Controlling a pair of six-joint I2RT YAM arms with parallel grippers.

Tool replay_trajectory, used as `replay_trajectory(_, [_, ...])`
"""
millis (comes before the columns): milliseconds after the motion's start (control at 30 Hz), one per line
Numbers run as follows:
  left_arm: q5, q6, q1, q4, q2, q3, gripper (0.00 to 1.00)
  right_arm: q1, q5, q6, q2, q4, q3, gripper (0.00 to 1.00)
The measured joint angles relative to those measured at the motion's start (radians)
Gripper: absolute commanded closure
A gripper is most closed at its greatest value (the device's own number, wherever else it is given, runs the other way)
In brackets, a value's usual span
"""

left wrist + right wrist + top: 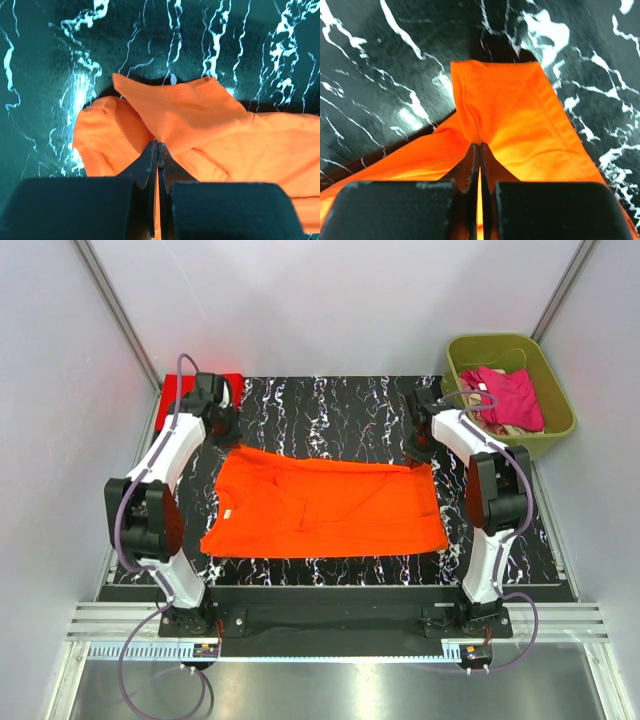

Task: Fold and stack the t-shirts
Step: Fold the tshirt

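Cloth handling comes first in the top view: we see the orange t-shirt (325, 505) folded lengthwise across the middle of the table (330, 405), collar to the left and hem to the right. The left hand (222, 420) sits at its far left corner and the right hand (420, 445) at its far right corner. We judge the step in hand to be a later fold of the far edge toward the near one. To do it well we would lift both corners together, keep the far edge taut between them, and lay it parallel to the near edge. Room is tight in front, since the shirt's near edge lies close to the table's front edge and our own arms flank both sides. A red t-shirt (172, 392) lies just behind the left hand. The tub (560, 425), holding a magenta t-shirt (510, 395), stands beyond the right arm, apart from the fold's path. In the left wrist view the left hand (156, 145) is clenched on orange cloth, with a sleeve flap of the orange t-shirt (200, 115) lying ahead of the tips on the table (50, 50). In the right wrist view the right hand (480, 147) is clenched on the hem corner of the orange t-shirt (505, 100), which tents up off the table (370, 75).
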Motion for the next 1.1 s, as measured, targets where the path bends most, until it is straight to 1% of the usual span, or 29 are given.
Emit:
replay_trajectory(233, [-0.020, -0.001, 0.000, 0.002, -0.104, -0.132, 1.00, 0.008, -0.018, 0.008, -0.093, 0.025, -0.102, 1.00])
replay_trajectory(467, [-0.053, -0.005, 0.000, 0.007, -0.198, -0.251, 1.00, 0.019, -0.026, 0.011, -0.142, 0.066, -0.209, 1.00])
replay_trajectory(700, [-0.076, -0.010, 0.000, 0.011, -0.309, -0.332, 1.00, 0.023, -0.025, 0.012, -0.204, 0.088, -0.315, 1.00])
replay_trajectory(933, [-0.080, -0.031, -0.001, 0.015, -0.377, -0.420, 1.00, 0.024, -0.025, 0.012, -0.246, 0.105, -0.367, 1.00])
replay_trajectory(1100, [-0.080, -0.048, -0.001, 0.016, -0.395, -0.472, 1.00, 0.024, -0.025, 0.011, -0.252, 0.109, -0.386, 1.00])
